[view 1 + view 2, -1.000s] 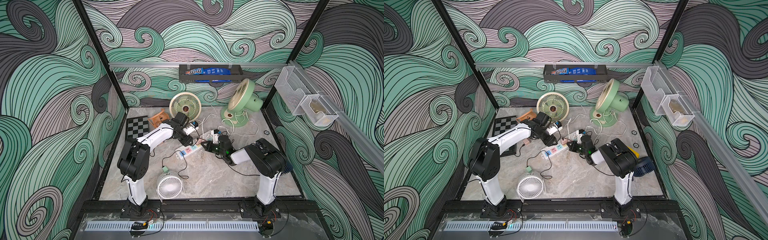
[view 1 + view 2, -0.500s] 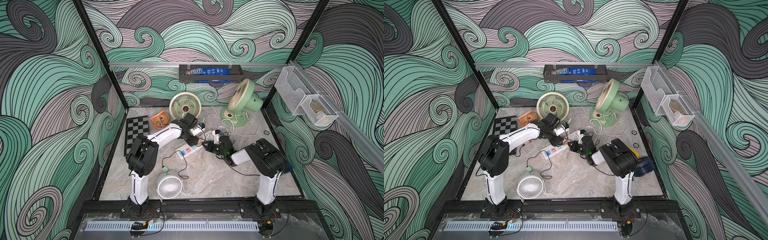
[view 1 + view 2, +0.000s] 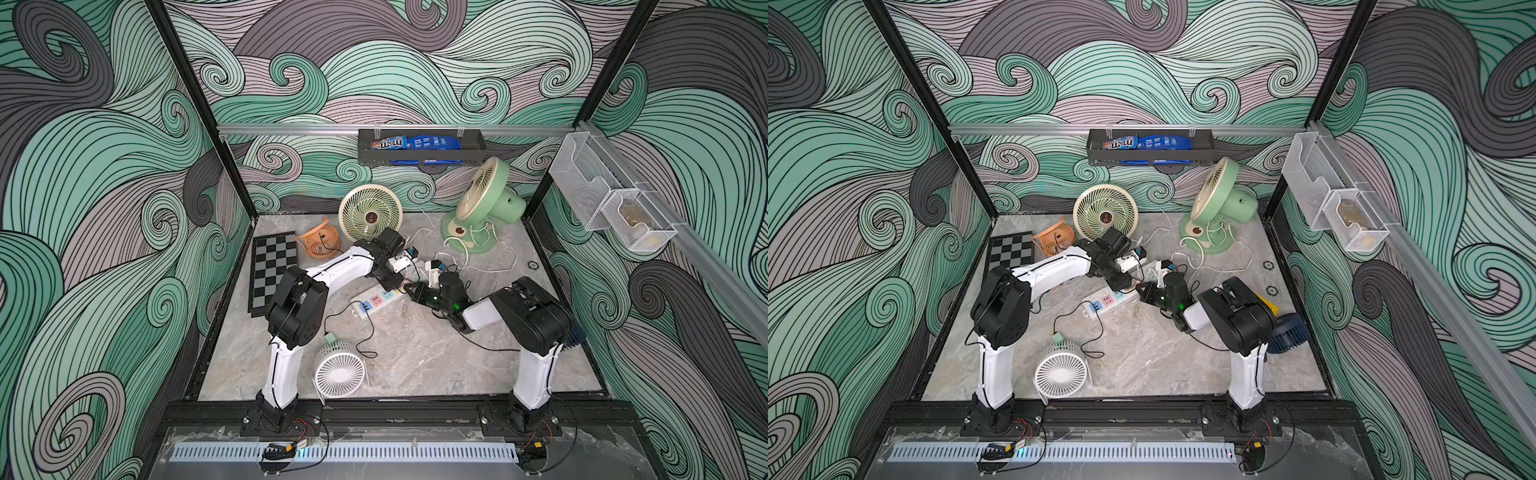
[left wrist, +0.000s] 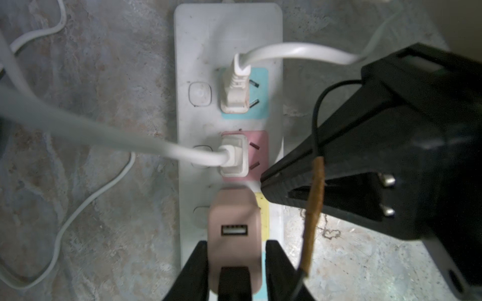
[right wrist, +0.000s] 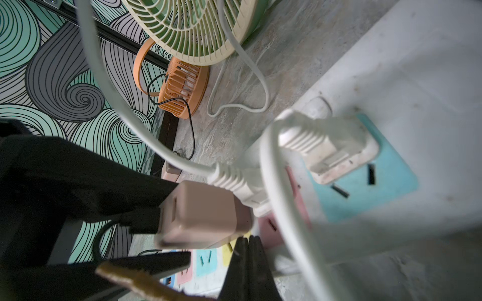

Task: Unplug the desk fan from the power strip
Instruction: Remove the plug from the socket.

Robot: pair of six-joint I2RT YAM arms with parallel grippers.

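Note:
The white power strip (image 3: 376, 301) (image 4: 203, 52) lies mid-table. Two white plugs sit in its blue and pink sockets. A beige USB adapter plug (image 4: 234, 208) (image 5: 203, 208) stands in the yellow socket, one USB port empty and a black USB plug in it. My left gripper (image 4: 236, 243) (image 3: 401, 286) reaches down over it with its fingers closed against the adapter's two sides. My right gripper (image 5: 247, 241) (image 4: 263, 182) is shut, its tip resting on the strip beside the adapter near the pink socket. I cannot tell which of the fans around the strip is the desk fan.
A cream fan (image 3: 370, 212) and a green fan (image 3: 482, 199) stand at the back, with loose white cords on the table. An orange fan (image 3: 318, 243) and a chessboard (image 3: 272, 270) lie at the left. A white fan (image 3: 340, 372) stands in front, its black cord running to the strip.
My left arm has swung right from the orange fan's side to the strip. Its jaws have narrowed round the adapter. The right gripper has stayed on the strip.

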